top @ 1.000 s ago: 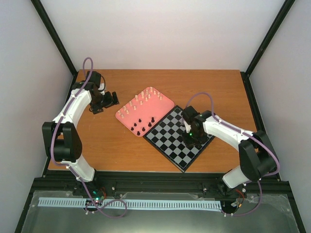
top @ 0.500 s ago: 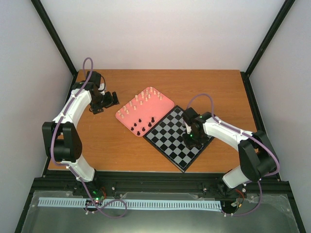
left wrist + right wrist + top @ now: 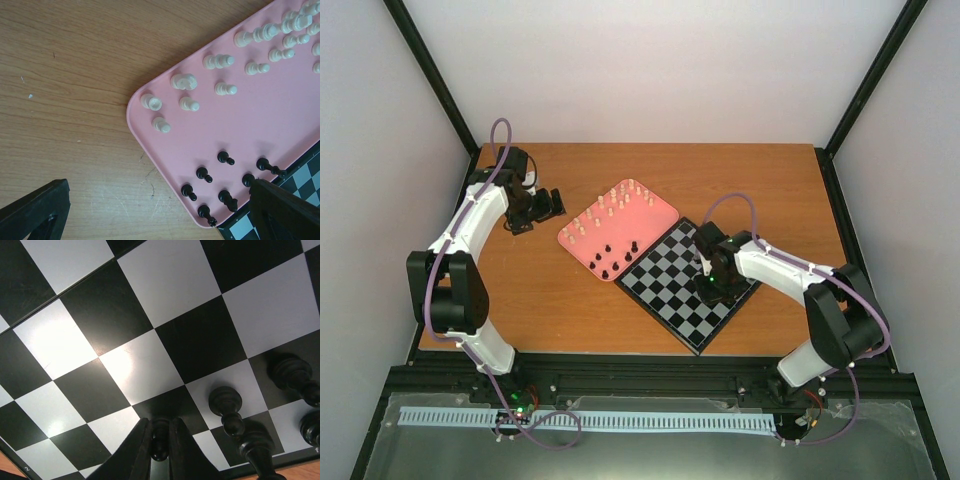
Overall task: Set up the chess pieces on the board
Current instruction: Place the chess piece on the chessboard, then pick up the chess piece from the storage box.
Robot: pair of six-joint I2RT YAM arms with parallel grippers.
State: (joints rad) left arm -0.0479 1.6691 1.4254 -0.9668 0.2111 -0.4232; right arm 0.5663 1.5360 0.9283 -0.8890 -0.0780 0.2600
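The black-and-grey chessboard [image 3: 672, 281] lies at the table's middle right. My right gripper [image 3: 710, 285] is low over its right part, shut on a black chess piece [image 3: 160, 440] that stands on a dark square. Other black pieces [image 3: 227, 407] stand on the board [image 3: 170, 290] close to its right. Several cream pieces [image 3: 218, 61] and black pieces [image 3: 202, 174] stand on the pink tray [image 3: 280, 115]. My left gripper [image 3: 552, 204] is open and empty, above the wood left of the tray [image 3: 660, 211].
The pink tray touches the board's upper-left edge. Bare wooden table [image 3: 550, 290] lies to the left and front of the tray. Black frame posts stand at the back corners.
My right gripper has shifted slightly left and down over the board with the black piece. The left arm has not moved.
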